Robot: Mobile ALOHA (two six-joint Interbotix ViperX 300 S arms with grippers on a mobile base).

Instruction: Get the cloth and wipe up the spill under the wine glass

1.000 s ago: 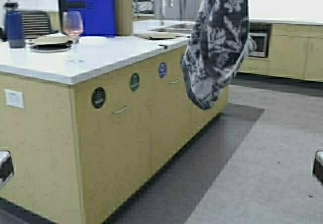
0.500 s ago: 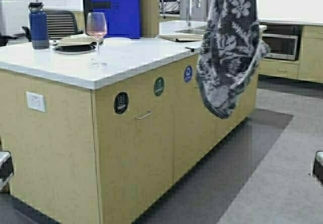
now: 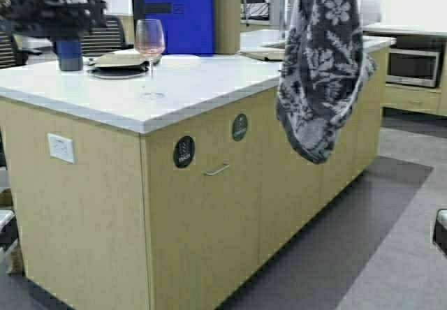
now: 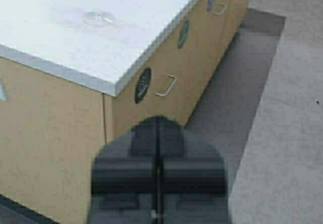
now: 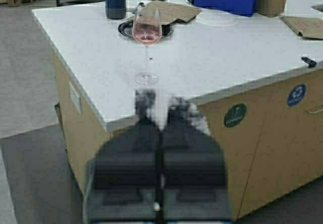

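Dark grey floral-patterned cloth [image 3: 323, 65] hangs clamped in your right end effector [image 5: 159, 114], off the bench [image 3: 202, 79] | risk: swinging fabric topples tall clear pink-filled wine glass [image 3: 149, 55] | left end effector [image 4: 158, 151] closed, empty.

Both grippers, left gripper [image 4: 158, 148] and right gripper [image 5: 158, 133], are black, with 2 blocky, flat-faced fingers each.

Even, bright room light falls from overhead. The white counter [image 3: 188, 86] glares pale, washing out detail. Both wrist views are soft, each gripper blurred close to the lens; shadows stay faint.
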